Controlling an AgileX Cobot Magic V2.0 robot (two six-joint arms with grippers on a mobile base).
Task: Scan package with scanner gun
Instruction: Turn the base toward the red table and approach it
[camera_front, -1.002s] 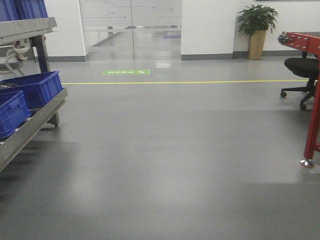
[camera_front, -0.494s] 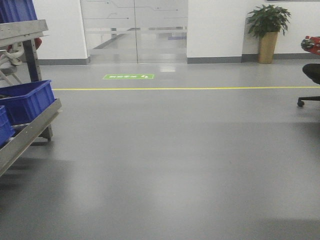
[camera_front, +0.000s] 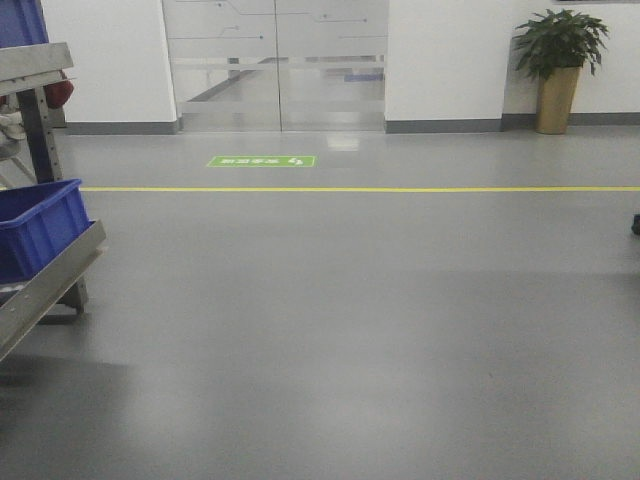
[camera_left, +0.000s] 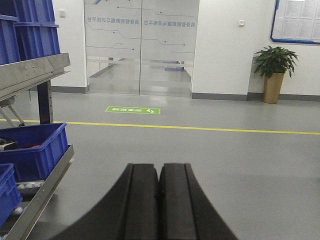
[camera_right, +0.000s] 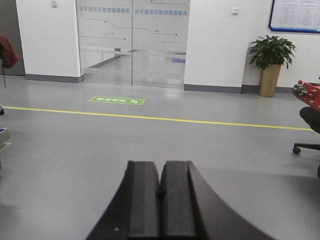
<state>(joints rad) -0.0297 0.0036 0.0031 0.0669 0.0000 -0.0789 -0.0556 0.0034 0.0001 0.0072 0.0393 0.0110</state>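
Neither the package nor the scanner gun shows in any view. My left gripper (camera_left: 159, 167) is shut, its black fingers pressed together with nothing between them, pointing out over grey floor. My right gripper (camera_right: 160, 165) is likewise shut and empty above bare floor. Neither gripper appears in the front view.
A metal rack (camera_front: 50, 275) with a blue bin (camera_front: 35, 225) stands at the left; the same rack (camera_left: 42, 187) and its blue bins (camera_left: 35, 152) show in the left wrist view. Glass doors (camera_front: 275, 65), a yellow floor line (camera_front: 360, 188) and a potted plant (camera_front: 558, 60) lie ahead. A red frame (camera_right: 310, 92) and an office chair (camera_right: 310, 127) are at the right.
The front view has moved forward: the rack and bins slid toward the left edge, and the red frame and chair left the view. The doors look a little nearer.
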